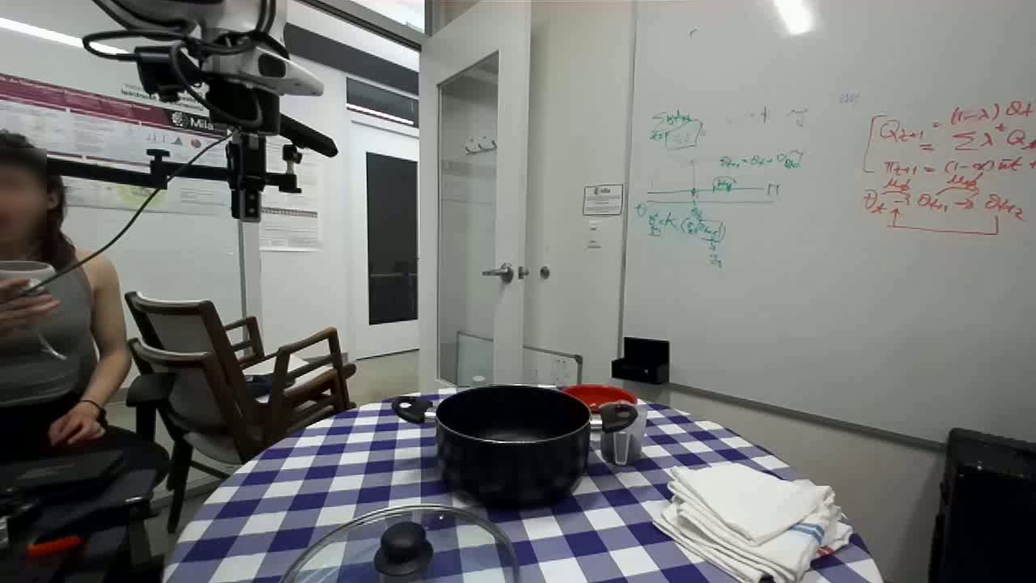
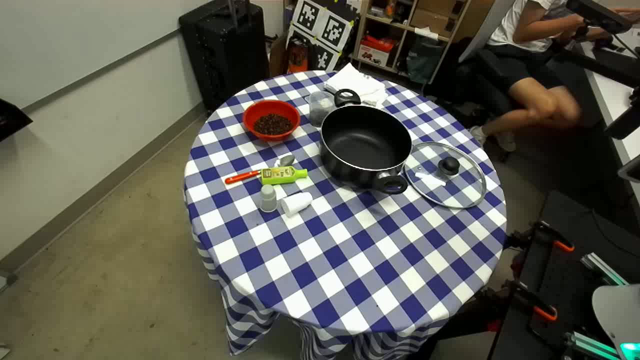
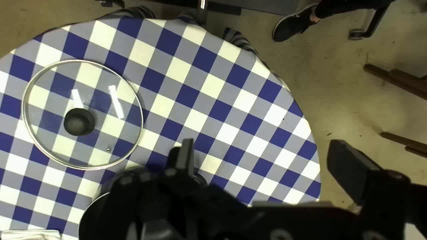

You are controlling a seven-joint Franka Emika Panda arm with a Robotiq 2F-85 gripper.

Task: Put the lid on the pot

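Note:
The lid (image 2: 446, 172) is see-through with a metal rim and a black knob. It lies flat, knob up, on the checked tablecloth beside the pot, and also shows in an exterior view (image 1: 403, 551) and the wrist view (image 3: 80, 121). The black pot (image 2: 367, 142) stands upright, uncovered and empty inside, with two black handles; it also shows in an exterior view (image 1: 512, 457). In the wrist view the gripper hides most of the pot (image 3: 95, 215). My gripper (image 3: 262, 141) is open and empty, its fingers wide apart. It hangs high above the table level (image 1: 246, 212), away from lid and pot.
A red bowl of dark beans (image 2: 271, 122), a clear cup (image 2: 319, 107) and folded white cloths (image 2: 357, 85) stand near the pot. A green bottle (image 2: 284, 175), a red-handled spoon (image 2: 242, 177), a grey cup (image 2: 268, 198) and a white cup (image 2: 297, 203) lie nearby. A person (image 1: 57, 364) sits beyond.

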